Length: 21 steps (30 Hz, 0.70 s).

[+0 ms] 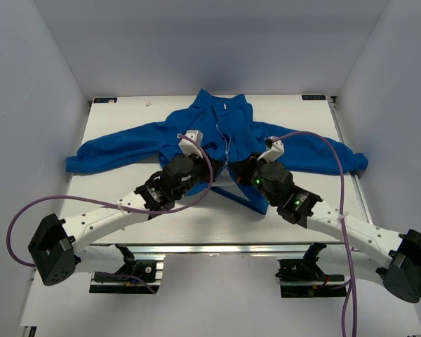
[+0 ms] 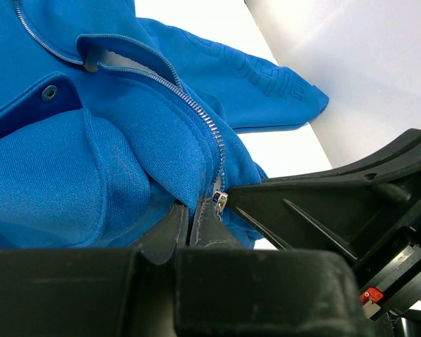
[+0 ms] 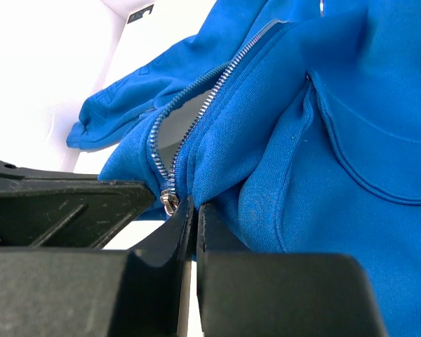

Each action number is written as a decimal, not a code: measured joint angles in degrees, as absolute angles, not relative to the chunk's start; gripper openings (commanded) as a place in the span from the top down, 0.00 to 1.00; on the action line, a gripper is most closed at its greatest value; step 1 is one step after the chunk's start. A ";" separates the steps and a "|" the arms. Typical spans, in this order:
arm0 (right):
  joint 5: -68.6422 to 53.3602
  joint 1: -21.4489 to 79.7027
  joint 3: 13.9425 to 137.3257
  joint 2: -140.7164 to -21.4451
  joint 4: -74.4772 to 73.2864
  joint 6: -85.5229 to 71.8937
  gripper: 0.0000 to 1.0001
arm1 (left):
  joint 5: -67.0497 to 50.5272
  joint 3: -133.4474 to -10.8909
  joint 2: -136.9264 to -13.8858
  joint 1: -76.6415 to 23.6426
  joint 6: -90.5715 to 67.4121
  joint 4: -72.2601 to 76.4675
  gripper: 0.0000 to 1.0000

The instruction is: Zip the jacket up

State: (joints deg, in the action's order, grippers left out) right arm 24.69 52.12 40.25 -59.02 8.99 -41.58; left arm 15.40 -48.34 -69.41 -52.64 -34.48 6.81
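Observation:
The royal-blue jacket (image 1: 224,126) lies front up on the white table, collar at the far side and sleeves spread left and right. Both grippers meet at its lower front. My left gripper (image 1: 216,166) (image 2: 189,214) is shut on blue hem fabric just left of the metal zipper slider (image 2: 219,200). My right gripper (image 1: 242,168) (image 3: 195,207) is shut on the hem fabric right beside the slider (image 3: 169,202). Above the slider the two rows of zipper teeth (image 3: 196,105) stand apart over pale lining. Each wrist view shows the other gripper's black finger close by.
The white table (image 1: 126,203) sits inside pale walls on the left, right and back. The jacket's sleeves reach out to the left (image 1: 91,158) and right (image 1: 344,160). A purple cable (image 1: 28,210) loops beside the left arm, another (image 1: 340,182) over the right arm.

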 measured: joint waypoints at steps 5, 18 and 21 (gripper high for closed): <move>25.15 52.12 41.04 -59.57 8.97 -41.54 1.00 | 15.35 -48.21 -69.41 -52.64 -34.54 7.29 1.00; 25.85 52.12 41.10 -59.59 9.10 -41.69 1.00 | 14.59 -47.29 -69.08 -52.64 -35.27 7.75 1.00; 26.33 52.12 41.10 -59.55 9.06 -41.82 1.00 | 14.57 -46.94 -68.66 -52.64 -35.44 7.70 1.00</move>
